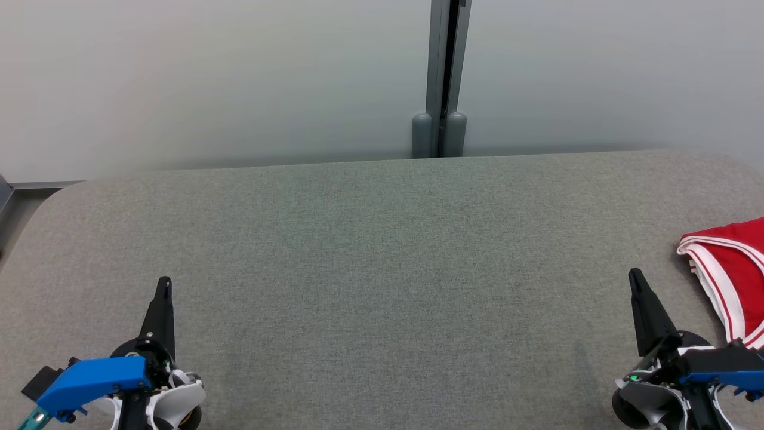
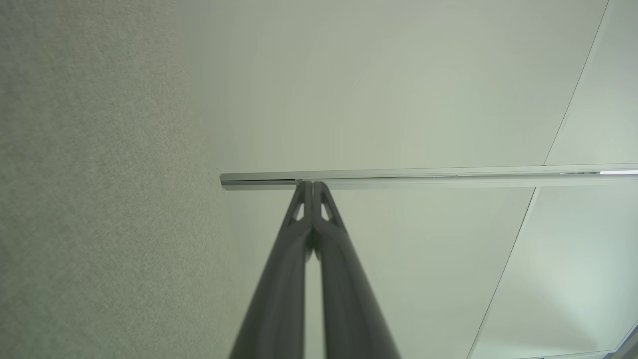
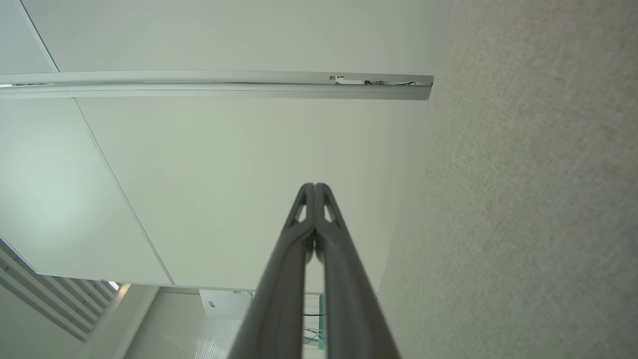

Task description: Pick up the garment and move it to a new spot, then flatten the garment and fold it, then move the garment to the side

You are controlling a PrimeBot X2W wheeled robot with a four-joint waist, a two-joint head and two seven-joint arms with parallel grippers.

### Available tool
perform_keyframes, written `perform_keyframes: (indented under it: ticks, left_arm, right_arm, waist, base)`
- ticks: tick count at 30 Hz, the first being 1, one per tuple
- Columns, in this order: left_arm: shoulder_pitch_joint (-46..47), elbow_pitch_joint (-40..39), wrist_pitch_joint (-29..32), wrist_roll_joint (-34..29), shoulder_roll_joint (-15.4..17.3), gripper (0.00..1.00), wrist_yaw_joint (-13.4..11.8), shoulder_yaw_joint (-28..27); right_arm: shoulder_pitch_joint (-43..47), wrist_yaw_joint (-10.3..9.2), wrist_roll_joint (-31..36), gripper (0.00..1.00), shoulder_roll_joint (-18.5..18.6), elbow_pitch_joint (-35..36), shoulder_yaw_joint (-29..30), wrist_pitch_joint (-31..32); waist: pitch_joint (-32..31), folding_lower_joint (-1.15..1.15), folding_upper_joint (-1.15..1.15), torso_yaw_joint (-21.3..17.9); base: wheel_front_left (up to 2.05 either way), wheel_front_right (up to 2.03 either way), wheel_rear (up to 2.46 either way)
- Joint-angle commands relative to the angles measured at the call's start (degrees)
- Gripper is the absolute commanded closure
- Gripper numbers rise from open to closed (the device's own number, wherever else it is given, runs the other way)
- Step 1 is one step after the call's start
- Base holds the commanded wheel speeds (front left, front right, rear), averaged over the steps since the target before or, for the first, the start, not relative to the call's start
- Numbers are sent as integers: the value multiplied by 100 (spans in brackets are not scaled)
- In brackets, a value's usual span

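Before you, the garment (image 1: 731, 269) lies on the bench (image 1: 370, 251) at its right edge, just beside the right tool (image 1: 634, 276), the left tool (image 1: 165, 282) well apart at the near left.

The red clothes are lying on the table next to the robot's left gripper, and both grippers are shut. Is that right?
Nearly. The garment lies next to the right gripper, not the left gripper, at the right side of the table, as the head view shows. Both grippers are shut, as you said.
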State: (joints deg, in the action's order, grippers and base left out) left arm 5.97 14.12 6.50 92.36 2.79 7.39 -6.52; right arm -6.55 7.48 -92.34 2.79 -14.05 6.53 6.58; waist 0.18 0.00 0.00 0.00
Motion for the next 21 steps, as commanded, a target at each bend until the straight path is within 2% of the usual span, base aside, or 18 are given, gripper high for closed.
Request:
perform_keyframes:
  ticks: [1, 21]
  left_arm:
    - [53, -25, 26, 14, 17, 100, 26, -12]
    - [53, -26, 25, 14, 17, 100, 26, -11]
  right_arm:
    - [69, 2, -15, 100, 17, 24, 13, 15]
    - [68, 2, -16, 100, 17, 24, 13, 14]
  waist:
    - [0, 0, 0, 0]
    - [0, 0, 0, 0]
  base:
    - [0, 0, 0]
    - [0, 0, 0]
